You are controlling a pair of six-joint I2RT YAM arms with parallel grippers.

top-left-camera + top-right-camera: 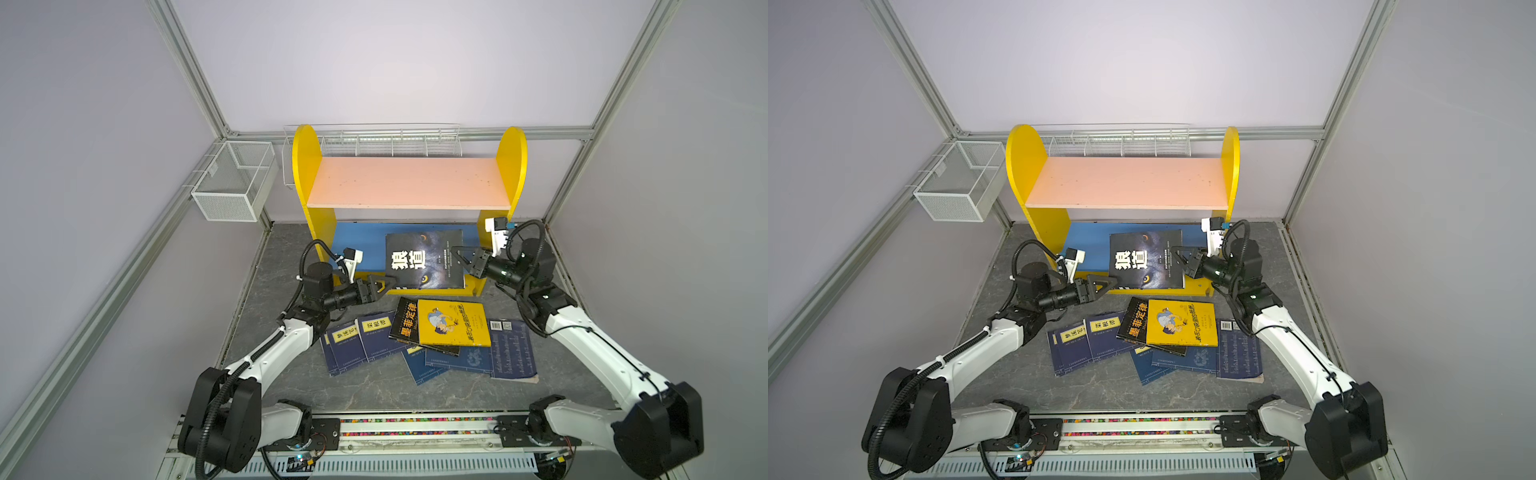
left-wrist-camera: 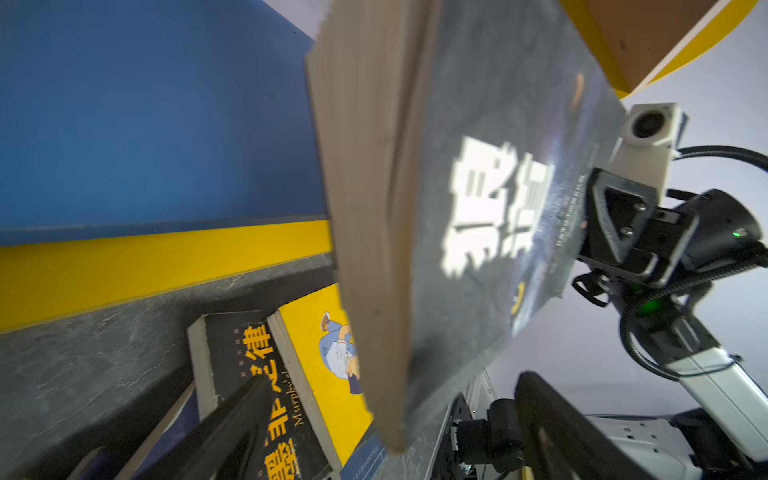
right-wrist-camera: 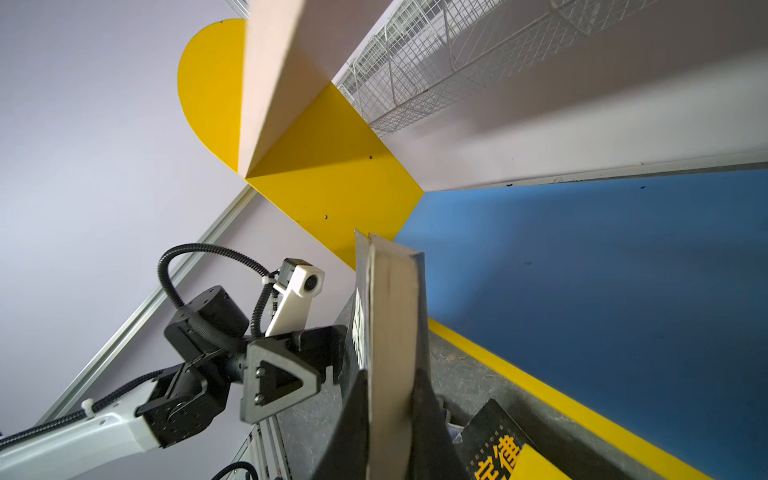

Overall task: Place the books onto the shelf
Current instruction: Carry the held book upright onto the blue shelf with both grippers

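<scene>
In both top views a black book (image 1: 424, 259) is held at centre frame, tilted over the blue lower board (image 1: 357, 243) of the shelf (image 1: 305, 166), its right edge clamped by the right gripper (image 1: 460, 258); the left gripper (image 1: 392, 286) is spread wide at its lower left corner. Below, the other books (image 1: 453, 324) are heaped on the table (image 1: 374, 395). In the left wrist view the book's corner is flanked by wide fingers (image 2: 232, 419). In the right wrist view it is pinched between fingers (image 3: 432, 419)

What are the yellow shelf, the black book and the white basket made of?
The shelf looks like painted wood board: flat matte panels, small screw dots. The black book is paper: shiny cover, beige page edges. The basket seems white-coated metal mesh: see-through grid.
</scene>
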